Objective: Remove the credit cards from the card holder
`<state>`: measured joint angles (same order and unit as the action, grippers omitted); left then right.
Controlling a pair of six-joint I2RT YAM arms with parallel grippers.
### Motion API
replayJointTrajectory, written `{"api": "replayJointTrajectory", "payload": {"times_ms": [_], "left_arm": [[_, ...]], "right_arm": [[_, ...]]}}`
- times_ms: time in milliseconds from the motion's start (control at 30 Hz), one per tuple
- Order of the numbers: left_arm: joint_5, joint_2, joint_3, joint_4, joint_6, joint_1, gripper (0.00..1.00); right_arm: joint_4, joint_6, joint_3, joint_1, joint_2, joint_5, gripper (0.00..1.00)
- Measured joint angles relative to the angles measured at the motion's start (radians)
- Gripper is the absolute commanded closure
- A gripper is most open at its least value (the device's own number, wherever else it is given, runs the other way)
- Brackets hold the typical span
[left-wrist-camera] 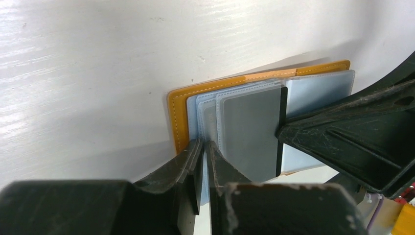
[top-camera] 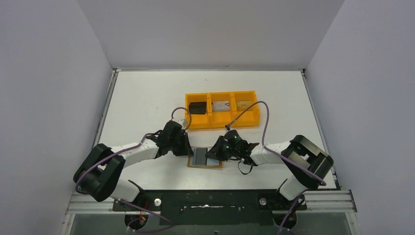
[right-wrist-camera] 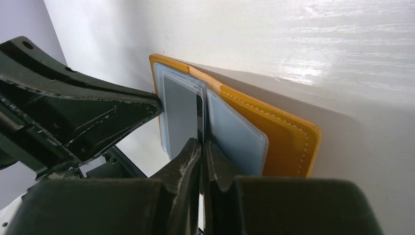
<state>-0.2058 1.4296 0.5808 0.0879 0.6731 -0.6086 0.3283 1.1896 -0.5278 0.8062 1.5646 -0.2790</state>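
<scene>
The tan-brown card holder (top-camera: 218, 165) lies open flat near the table's front, between both grippers. A grey credit card (left-wrist-camera: 249, 132) with a dark edge sticks partway out of its grey-blue pockets. My left gripper (left-wrist-camera: 204, 144) is shut on the thin edge of a pocket sleeve at the holder's left half (left-wrist-camera: 176, 117). My right gripper (right-wrist-camera: 201, 142) is shut on the dark edge of the credit card (right-wrist-camera: 180, 115), over the holder's fold; the tan cover (right-wrist-camera: 284, 137) lies to its right. In the top view the left gripper (top-camera: 188, 149) and right gripper (top-camera: 215, 154) flank the card (top-camera: 199, 156).
A bright orange three-compartment tray (top-camera: 222, 122) stands just behind the holder. A black object (top-camera: 197, 107) sits in its left compartment; silvery cards lie in the middle (top-camera: 222, 105) and right (top-camera: 243, 104) ones. Cables loop over both wrists.
</scene>
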Motion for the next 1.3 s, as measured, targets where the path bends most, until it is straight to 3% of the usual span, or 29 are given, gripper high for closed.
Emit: {"api": "replayJointTrajectory", "payload": {"times_ms": [267,467,700,833,1033,1300], "left_arm": [[0.043,-0.087,0.014,0.09,-0.018,-0.015,0.66],[0.124,-0.063,0.101,0.164,-0.064,-0.062,0.57],[0.243,0.054,0.163,0.237,-0.081,-0.132,0.57],[0.28,0.089,0.199,0.253,-0.079,-0.156,0.63],[0.35,0.108,0.223,0.266,-0.073,-0.181,0.73],[0.382,0.103,0.216,0.26,-0.057,-0.193,0.73]], "right_arm": [[-0.009,-0.008,-0.024,0.0,0.048,-0.002,1.0],[-0.031,-0.023,-0.042,0.0,0.052,0.002,1.0],[-0.06,-0.034,-0.057,0.0,0.052,0.008,1.0],[-0.069,-0.037,-0.058,0.0,0.049,0.015,1.0],[-0.077,-0.04,-0.058,0.0,0.042,0.018,1.0],[-0.081,-0.04,-0.058,-0.001,0.032,0.016,1.0]]}}
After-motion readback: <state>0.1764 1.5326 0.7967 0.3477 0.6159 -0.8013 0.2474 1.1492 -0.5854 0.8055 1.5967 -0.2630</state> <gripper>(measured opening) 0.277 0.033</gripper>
